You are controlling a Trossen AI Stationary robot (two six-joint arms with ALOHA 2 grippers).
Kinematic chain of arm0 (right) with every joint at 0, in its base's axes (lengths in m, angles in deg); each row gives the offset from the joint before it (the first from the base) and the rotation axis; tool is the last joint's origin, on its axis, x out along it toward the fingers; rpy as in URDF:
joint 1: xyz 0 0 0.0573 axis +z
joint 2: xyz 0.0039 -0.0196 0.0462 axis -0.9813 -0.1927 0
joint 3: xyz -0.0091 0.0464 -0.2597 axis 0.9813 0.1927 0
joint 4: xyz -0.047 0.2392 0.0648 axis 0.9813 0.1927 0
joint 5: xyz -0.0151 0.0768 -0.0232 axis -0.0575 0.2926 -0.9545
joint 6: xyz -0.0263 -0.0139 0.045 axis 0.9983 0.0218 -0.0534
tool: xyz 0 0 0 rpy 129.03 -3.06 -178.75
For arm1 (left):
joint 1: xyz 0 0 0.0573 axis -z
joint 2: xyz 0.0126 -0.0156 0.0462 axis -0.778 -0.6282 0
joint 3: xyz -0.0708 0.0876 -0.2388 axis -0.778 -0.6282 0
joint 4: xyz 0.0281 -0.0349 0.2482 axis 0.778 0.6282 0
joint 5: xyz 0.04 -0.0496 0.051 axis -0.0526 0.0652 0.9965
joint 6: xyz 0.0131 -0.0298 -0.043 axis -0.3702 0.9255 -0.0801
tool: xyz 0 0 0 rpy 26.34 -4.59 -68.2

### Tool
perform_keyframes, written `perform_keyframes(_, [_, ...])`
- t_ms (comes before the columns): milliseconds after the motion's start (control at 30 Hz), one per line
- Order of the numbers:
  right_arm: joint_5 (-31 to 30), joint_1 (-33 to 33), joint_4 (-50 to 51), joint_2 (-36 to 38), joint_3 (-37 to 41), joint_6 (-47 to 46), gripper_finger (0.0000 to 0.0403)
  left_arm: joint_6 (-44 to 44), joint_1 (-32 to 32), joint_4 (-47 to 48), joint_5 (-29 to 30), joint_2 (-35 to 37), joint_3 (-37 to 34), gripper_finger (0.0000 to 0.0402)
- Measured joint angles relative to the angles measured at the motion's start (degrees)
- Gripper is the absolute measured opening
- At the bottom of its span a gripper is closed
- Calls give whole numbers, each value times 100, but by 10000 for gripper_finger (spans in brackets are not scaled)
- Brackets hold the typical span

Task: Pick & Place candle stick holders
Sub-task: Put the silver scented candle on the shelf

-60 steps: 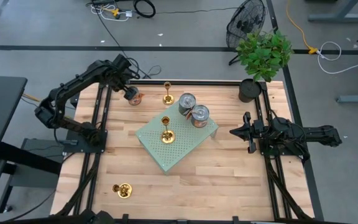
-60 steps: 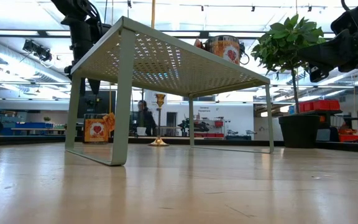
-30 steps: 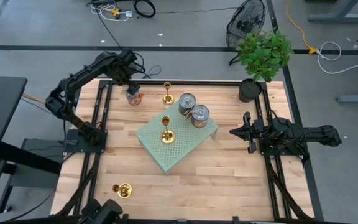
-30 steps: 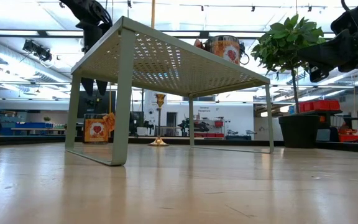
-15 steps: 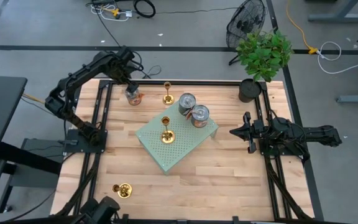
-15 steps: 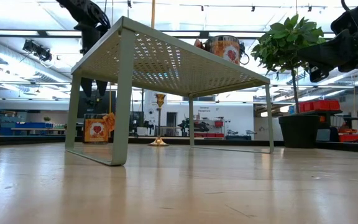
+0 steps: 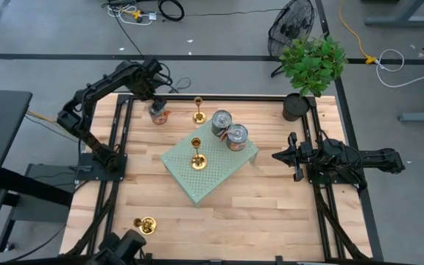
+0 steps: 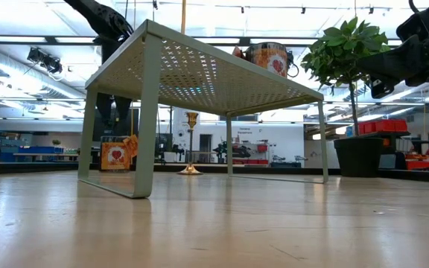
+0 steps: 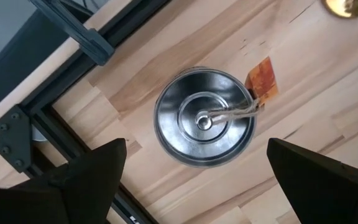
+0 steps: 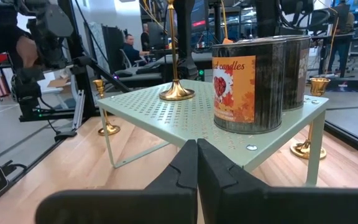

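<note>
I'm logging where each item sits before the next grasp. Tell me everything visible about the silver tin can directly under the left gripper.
The silver tin can stands upright on the wooden table near its far-left corner, beside the black frame rail. Seen from above, its shiny metal lid has concentric rings and a small centre knob tied with twine to an orange tag. An orange label shows on its side. The left gripper hovers above it, fingers open on either side, not touching. A gold candle stick holder stands nearby.

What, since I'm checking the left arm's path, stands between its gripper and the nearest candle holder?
The left gripper hangs open straight above a tin can, not above the candle holder beside it. Only that can lies under the fingers; between the can and the holder nothing visible stands, just bare table.
</note>
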Motion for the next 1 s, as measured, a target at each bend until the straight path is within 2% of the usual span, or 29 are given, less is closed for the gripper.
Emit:
perform_keyframes(633, [0,1,-1,0,0,-2,3,-214,7,23,-41,-505,0,400])
perform_keyframes(1000, [0,2,1,0,0,-2,3,-358,7,29,-43,-563,0,400])
